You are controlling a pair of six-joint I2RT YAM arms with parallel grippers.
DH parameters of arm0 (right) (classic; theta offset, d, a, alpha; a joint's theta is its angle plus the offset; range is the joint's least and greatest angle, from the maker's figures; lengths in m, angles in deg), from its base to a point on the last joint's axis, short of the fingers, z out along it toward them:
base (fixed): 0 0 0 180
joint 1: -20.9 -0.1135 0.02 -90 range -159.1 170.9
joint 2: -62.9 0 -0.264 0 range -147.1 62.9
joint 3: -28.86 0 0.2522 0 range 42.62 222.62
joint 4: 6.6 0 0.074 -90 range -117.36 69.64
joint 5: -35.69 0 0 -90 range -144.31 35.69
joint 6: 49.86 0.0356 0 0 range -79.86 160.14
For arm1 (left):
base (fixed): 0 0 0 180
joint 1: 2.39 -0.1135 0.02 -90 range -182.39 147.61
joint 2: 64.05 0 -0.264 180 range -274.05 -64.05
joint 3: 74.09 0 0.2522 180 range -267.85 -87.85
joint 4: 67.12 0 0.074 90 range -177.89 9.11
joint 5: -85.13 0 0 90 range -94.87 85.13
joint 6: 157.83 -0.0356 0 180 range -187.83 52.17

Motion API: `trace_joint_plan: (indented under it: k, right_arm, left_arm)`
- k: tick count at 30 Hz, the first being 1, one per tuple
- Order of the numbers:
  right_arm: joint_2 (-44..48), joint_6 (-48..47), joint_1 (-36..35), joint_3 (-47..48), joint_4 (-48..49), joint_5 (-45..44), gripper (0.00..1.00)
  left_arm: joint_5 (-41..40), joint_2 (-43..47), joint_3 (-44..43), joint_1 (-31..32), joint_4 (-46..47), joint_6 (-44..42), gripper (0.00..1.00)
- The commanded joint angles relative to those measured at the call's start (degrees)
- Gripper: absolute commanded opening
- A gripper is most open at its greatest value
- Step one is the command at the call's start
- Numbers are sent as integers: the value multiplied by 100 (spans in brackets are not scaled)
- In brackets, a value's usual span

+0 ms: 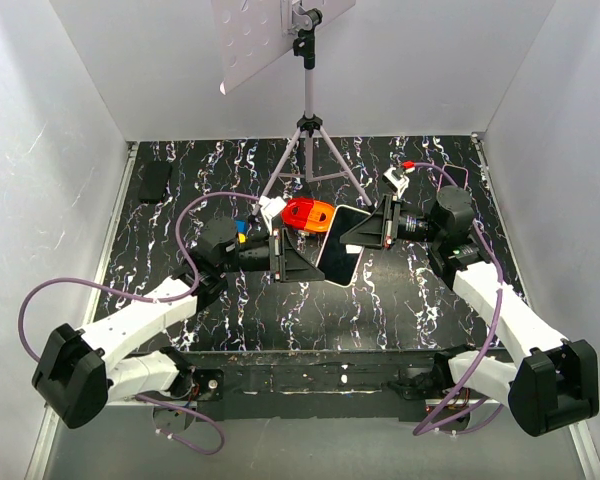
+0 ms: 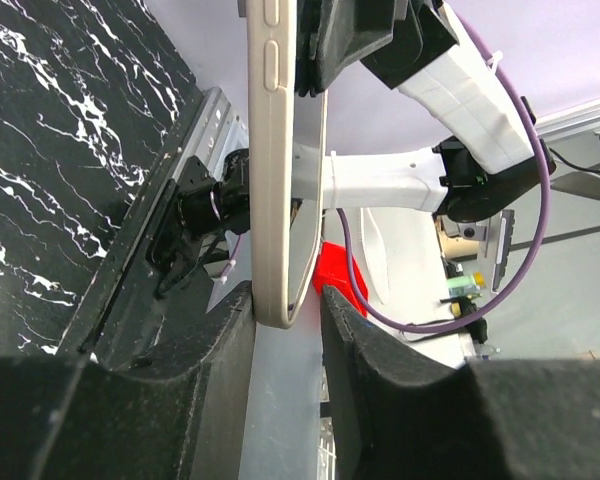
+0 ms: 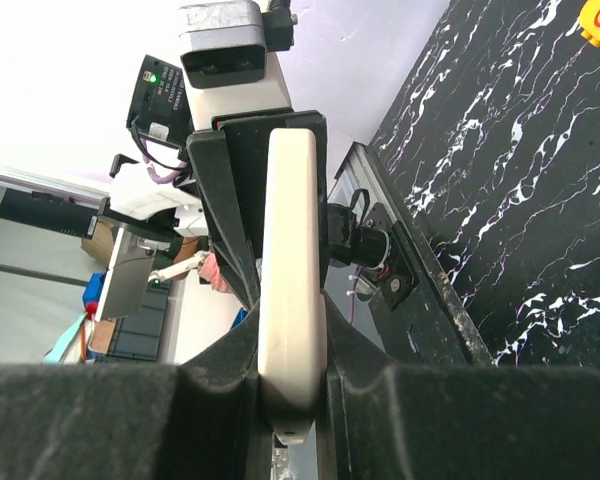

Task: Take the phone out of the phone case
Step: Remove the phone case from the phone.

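Above the counter [image 1: 380, 310], the phone [image 1: 342, 250] in its phone case [image 2: 272, 150] hangs between 2 hands; the right hand [image 3: 292, 350] pinches 1 end; the left hand [image 2: 288, 305] sits narrow around the other, grip I cannot tell; a loose hold there could let everything slip and drop

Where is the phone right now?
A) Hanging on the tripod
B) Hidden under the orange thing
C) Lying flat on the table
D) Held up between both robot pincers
D: the phone sits edge-on between the fingers of the left pincer and the right pincer, up off the table.
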Motion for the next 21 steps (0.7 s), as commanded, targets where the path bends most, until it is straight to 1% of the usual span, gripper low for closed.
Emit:
trace_joint_plan:
  k: [1,4,6,7,8,11,13,15,17,19,20,21]
  right_arm:
    - [32,28,-9,301,458,-146,1]
    - [58,20,-9,222,450,-146,1]
    - [58,28,-9,178,450,-181,1]
    - [41,37,-9,169,450,-198,1]
    - [14,63,-9,161,415,-225,1]
    - [-170,265,-9,161,397,-225,1]
    - [-363,650,-18,143,580,-94,1]
    - [-574,1186,-44,3,1219,29,1]
    - [-837,1915,-114,-164,2386,161,1]
    - [-1101,2757,-246,-252,3546,206,1]
    - [-1259,3110,-333,-261,4318,197,1]
    - [-1391,3496,-412,-261,4795,180,1]
  left_arm:
    - [257,47,-114,92,134,-64,29]
    - [326,38,-132,83,318,15,22]
    - [475,-23,-97,101,834,233,15]
    - [563,-41,-79,101,1046,313,7]
    - [634,-41,-88,101,1222,349,0]
    - [985,2,-88,127,1846,270,0]
    - [1082,169,-88,145,2058,60,0]
    - [1074,414,-114,154,2094,-274,0]
    - [1109,547,-132,154,2278,-477,0]
    - [1135,513,-141,163,2733,-390,0]
    - [1118,417,-132,154,3032,-250,0]
    - [1109,311,-132,154,3322,-109,0]
